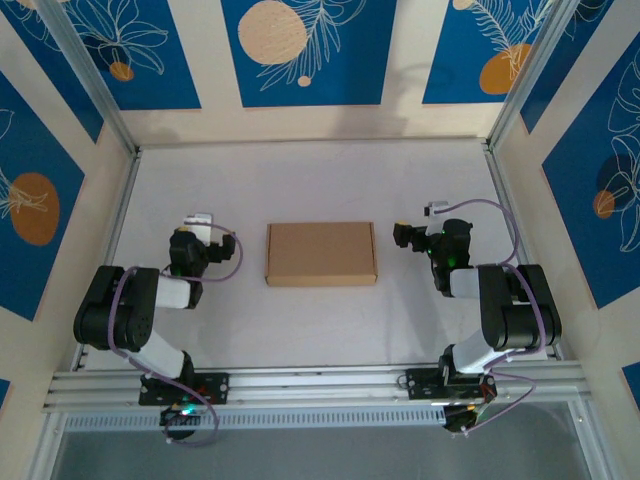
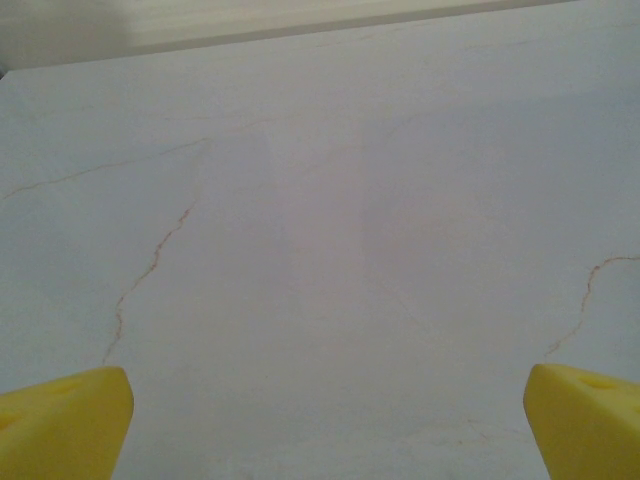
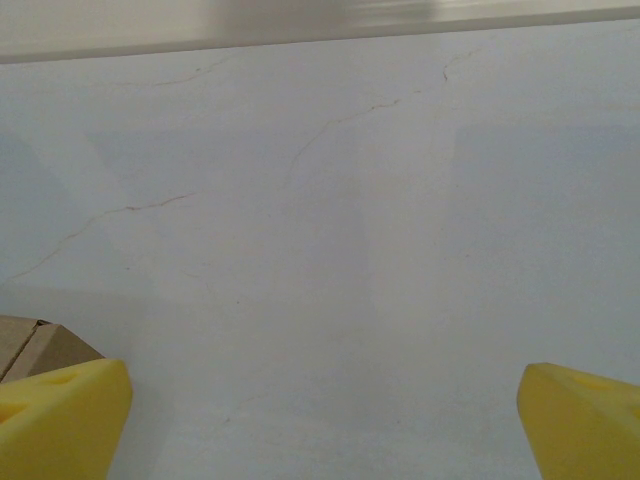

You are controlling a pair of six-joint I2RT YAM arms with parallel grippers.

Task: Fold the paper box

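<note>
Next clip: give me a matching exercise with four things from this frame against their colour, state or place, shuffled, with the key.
1. paper box
2. left gripper
3. right gripper
4. table

A. white, with fine cracks
B. open, to the right of the box
C. brown, lying mid-table between the arms
D. open, to the left of the box

Pairs: 1-C; 2-D; 3-B; 4-A

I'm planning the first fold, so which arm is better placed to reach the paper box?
Probably right. The right pincer, open, sits nearer the paper box, whose corner shows in its wrist view; the left pincer, also open, faces bare table.
</note>
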